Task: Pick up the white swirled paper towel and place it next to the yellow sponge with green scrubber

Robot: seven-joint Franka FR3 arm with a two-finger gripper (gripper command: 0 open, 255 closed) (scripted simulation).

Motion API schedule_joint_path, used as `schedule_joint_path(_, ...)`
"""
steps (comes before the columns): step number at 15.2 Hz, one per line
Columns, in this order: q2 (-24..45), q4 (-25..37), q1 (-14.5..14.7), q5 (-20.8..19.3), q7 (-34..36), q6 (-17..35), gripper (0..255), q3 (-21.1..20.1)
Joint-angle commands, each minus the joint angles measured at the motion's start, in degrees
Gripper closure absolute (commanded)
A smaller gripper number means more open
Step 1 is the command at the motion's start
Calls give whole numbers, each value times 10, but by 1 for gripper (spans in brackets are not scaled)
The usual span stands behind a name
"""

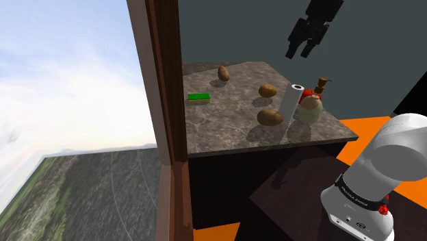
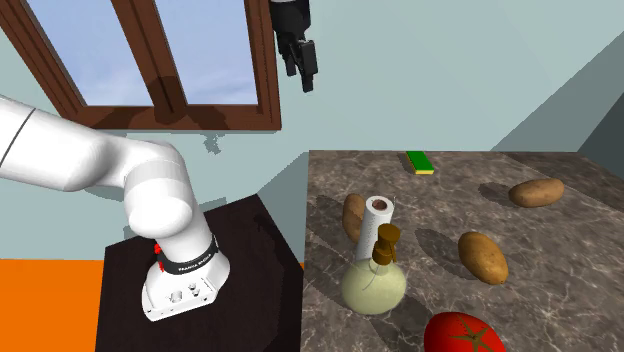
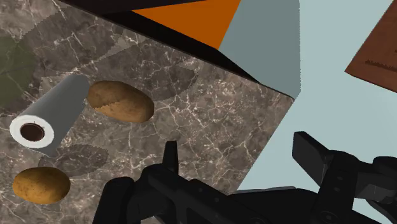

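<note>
1. The white paper towel roll [image 1: 294,101] stands upright on the marbled countertop [image 1: 219,133], right of centre in the shoulder view. Nothing grips it, so the pick-up is not yet done.
2. It stands in a crowd. A corked glass bottle [image 1: 309,111] is just beside it toward the frame's right, with a red tomato [image 1: 313,92] partly hidden behind that. One potato [image 1: 269,117] lies just beside the roll at its lower left, and another potato [image 1: 267,90] lies near it at the upper left.
3. The sponge [image 1: 199,97], green side up, lies flat toward the counter's left edge in the shoulder view, well apart from the roll. Bare stone shows around it, so a landing spot looks free.
4. The gripper [image 1: 299,51] hangs in the upper right of the shoulder view, high above the roll. Its fingers [image 3: 170,156] are spread apart and hold nothing. In the wrist view the roll lies off to one side of them, not between them.
5. By my reading the task is at its very start. Still to do are the descent onto the roll, closing on it, lifting it clear of the bottle, carrying it across the counter, and setting it beside the sponge.
</note>
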State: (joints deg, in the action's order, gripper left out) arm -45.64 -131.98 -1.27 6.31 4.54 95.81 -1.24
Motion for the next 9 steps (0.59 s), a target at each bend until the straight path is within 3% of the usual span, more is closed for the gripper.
schedule_joint_path(1,0,0,0,0,0,0,0,0)
schedule_joint_path(9,-14,-101,-28,-47,-105,98,0,88)
